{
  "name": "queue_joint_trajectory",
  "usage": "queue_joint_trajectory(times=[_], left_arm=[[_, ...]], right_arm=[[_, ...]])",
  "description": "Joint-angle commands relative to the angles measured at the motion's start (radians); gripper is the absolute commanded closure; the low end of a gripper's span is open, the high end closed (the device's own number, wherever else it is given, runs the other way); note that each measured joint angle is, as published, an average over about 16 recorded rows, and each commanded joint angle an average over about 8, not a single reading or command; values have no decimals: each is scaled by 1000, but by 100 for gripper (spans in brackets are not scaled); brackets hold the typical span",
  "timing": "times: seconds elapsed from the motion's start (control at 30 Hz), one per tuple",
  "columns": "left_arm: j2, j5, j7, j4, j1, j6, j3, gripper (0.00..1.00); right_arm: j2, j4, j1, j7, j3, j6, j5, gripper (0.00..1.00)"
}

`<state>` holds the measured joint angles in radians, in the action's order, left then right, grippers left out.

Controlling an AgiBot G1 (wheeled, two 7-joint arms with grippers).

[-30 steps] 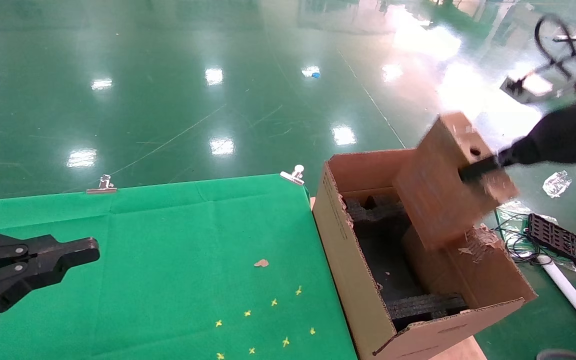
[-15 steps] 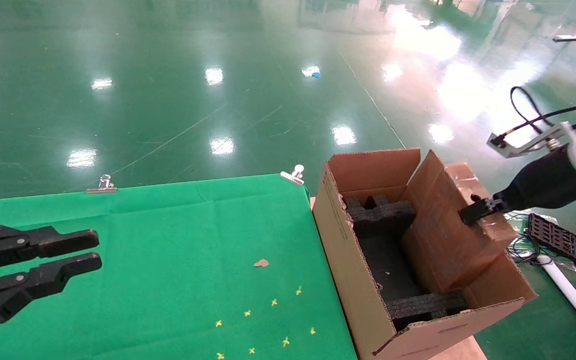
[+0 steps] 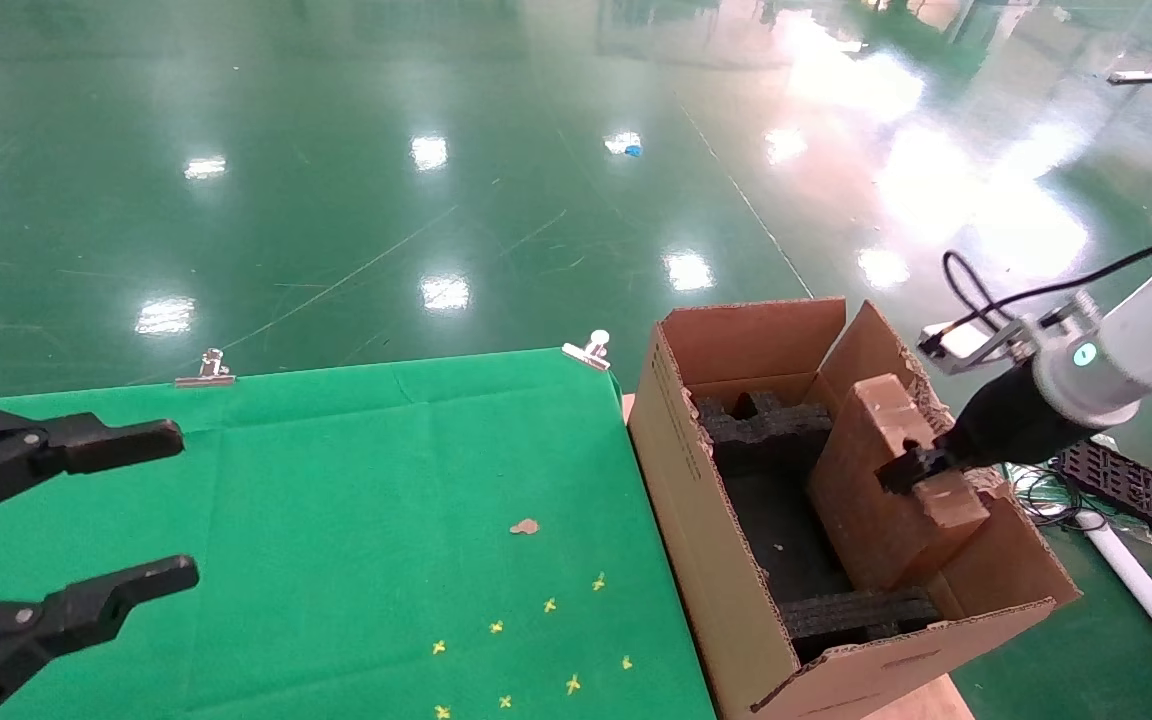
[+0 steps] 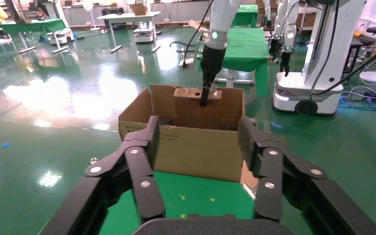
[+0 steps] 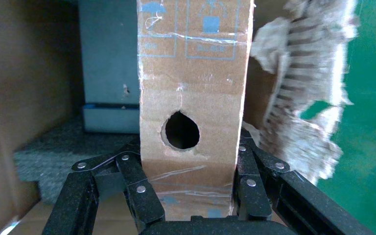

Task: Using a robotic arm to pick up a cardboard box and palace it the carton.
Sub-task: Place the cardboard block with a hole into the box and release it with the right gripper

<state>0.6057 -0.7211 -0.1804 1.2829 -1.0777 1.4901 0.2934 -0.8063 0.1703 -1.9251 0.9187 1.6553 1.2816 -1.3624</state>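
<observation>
The slim brown cardboard box (image 3: 871,490) stands tilted inside the large carton (image 3: 696,540), against its right side, among black foam blocks (image 3: 761,420). My right gripper (image 3: 911,468), on the white arm (image 3: 1151,335), is shut on the box's upper narrow end. In the right wrist view the fingers (image 5: 129,178) press both sides of the box (image 5: 191,73) just below its round hole (image 5: 180,129), beside the torn flap (image 5: 303,98). My left gripper (image 3: 176,503) hangs open and empty over the green table at the left. It faces the carton (image 4: 196,152) in the left wrist view.
A green cloth (image 3: 336,500) covers the table, held by metal clips (image 3: 204,370) at its far edge, with small yellow marks (image 3: 546,605) near the front. On the floor to the right lie a black grid tray (image 3: 1121,482), cables and a white pipe (image 3: 1146,590).
The right arm has lowered the cardboard box from above the carton down into it. The left gripper has opened from nearly shut to about half open.
</observation>
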Motion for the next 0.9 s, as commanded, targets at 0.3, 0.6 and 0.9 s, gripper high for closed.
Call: queue_joint_trajectory(times=[0.3,0.6,0.9], left_arm=[[0,0,0,0,0,0,1,0],[0,1,1,0,0,0,1,0],[-1,1,1,0,0,-1,2,0]], right_arm=[[-51,-71,123,-33,-19,-99,32,100],[-66,-103,172,-73,-40,-136,65,43],[-76,-135,162,-86,-37,-118,60,0]])
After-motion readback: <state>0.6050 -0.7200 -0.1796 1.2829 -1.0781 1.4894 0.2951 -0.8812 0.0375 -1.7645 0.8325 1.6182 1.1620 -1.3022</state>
